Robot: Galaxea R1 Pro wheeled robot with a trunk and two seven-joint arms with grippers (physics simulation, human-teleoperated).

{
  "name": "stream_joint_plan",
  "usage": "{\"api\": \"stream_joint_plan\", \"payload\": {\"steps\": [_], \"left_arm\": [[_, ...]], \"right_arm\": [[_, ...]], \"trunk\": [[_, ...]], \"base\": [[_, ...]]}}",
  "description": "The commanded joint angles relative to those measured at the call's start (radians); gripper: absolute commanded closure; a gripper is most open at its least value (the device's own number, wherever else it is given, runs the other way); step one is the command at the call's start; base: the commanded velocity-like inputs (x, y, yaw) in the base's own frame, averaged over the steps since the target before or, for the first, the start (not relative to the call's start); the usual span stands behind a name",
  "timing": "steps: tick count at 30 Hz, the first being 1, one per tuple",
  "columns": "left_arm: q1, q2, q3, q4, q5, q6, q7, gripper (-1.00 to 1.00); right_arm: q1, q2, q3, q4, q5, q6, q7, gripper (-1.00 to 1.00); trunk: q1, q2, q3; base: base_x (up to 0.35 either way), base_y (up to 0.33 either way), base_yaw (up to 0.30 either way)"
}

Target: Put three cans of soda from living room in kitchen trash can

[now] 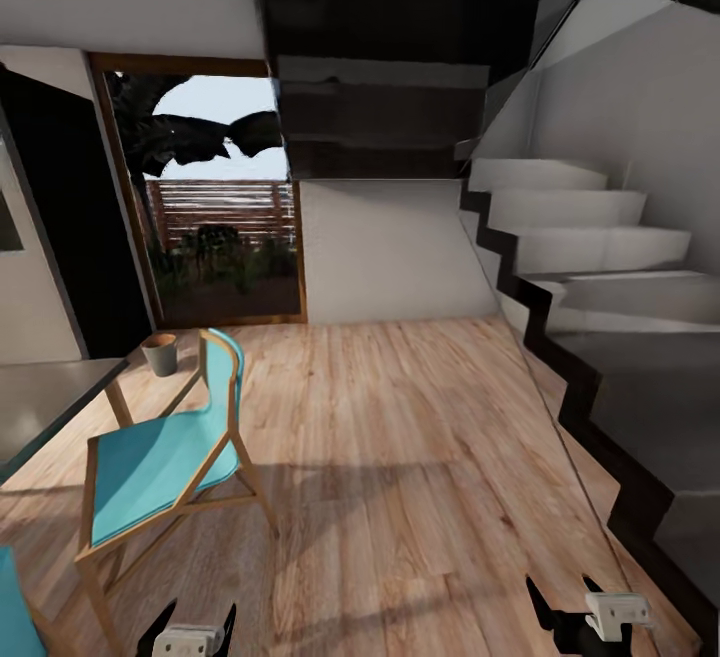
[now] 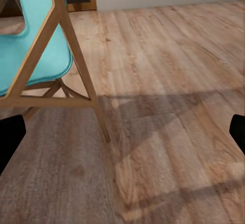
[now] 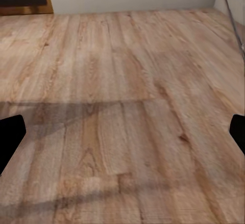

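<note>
No soda can is in view. A small tapered bin, the trash can (image 1: 160,353), grey outside with a brown rim, stands on the wooden floor past the table corner, near the glass door. My left gripper (image 1: 192,625) is low at the picture's bottom edge, open and holding nothing. My right gripper (image 1: 566,601) hangs at the lower right, also open with nothing in it. In the left wrist view the dark fingertips (image 2: 10,138) sit wide apart over bare floor beside a chair leg. The right wrist view has its fingertips (image 3: 10,138) spread over bare planks.
A turquoise chair (image 1: 165,457) with a wooden frame stands at the left, close to my left arm, by a grey table (image 1: 50,402). A white staircase with dark edges (image 1: 600,337) fills the right. Open wooden floor (image 1: 400,457) runs ahead to a white wall and glass door (image 1: 215,227).
</note>
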Motion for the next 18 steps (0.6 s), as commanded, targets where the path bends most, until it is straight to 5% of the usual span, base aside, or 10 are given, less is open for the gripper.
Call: {"api": "stream_joint_plan", "payload": {"steps": [1, 18], "left_arm": [[0.0, 0.0, 0.0, 0.0, 0.0, 0.0, 0.0, -1.0], [0.0, 0.0, 0.0, 0.002, -0.002, 0.0, 0.0, -1.0]], "right_arm": [[0.0, 0.0, 0.0, 0.0, 0.0, 0.0, 0.0, -1.0], [0.0, -0.001, 0.0, 0.0, 0.0, 0.001, 0.0, -1.0]], "trunk": [[0.0, 0.0, 0.0], [0.0, 0.0, 0.001]], "base": [[0.319, 0.0, 0.082], [0.314, 0.0, 0.013]]}}
